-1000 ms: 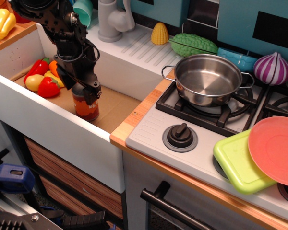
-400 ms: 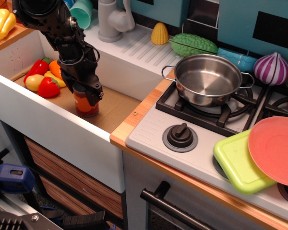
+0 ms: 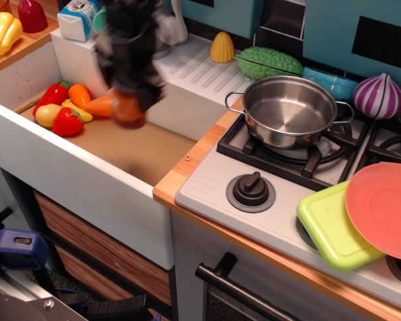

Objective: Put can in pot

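Lifted off the sink floor since a second ago, the can [image 3: 128, 111] now hangs blurred in the gripper [image 3: 129, 100], which pinches it, so the carry is underway and next calls for travelling toward three o'clock over the pot [image 3: 289, 110].

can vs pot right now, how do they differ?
The can is small and narrow, with an orange-red body; the pot is much wider, shallow and shiny bare steel. The can hangs in the gripper above the sink, motion-blurred; the pot sits sharp on the stove grate. The pot has loop side handles and is open and empty; the can shows no handles. Both are round.
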Available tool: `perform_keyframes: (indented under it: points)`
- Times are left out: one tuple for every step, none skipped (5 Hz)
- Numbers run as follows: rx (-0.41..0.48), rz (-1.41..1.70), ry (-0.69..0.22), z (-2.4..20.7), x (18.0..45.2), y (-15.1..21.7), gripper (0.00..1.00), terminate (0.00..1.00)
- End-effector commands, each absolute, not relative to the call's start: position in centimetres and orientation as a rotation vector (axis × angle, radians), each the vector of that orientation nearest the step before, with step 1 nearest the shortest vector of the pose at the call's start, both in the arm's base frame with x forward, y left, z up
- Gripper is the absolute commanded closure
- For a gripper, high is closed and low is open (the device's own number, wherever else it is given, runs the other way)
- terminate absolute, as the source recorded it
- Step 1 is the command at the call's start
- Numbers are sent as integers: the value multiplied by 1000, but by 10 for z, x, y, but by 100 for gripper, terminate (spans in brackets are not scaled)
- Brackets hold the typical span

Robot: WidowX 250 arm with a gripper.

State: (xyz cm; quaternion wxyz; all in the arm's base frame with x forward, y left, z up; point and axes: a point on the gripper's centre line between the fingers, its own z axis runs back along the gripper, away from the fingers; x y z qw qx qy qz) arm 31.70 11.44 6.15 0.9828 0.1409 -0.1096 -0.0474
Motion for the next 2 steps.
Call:
perform_keyframes:
  points:
    - [333,-99,-313,154,348,72,100,0]
    - [355,-126,-321,197,359,38,100,0]
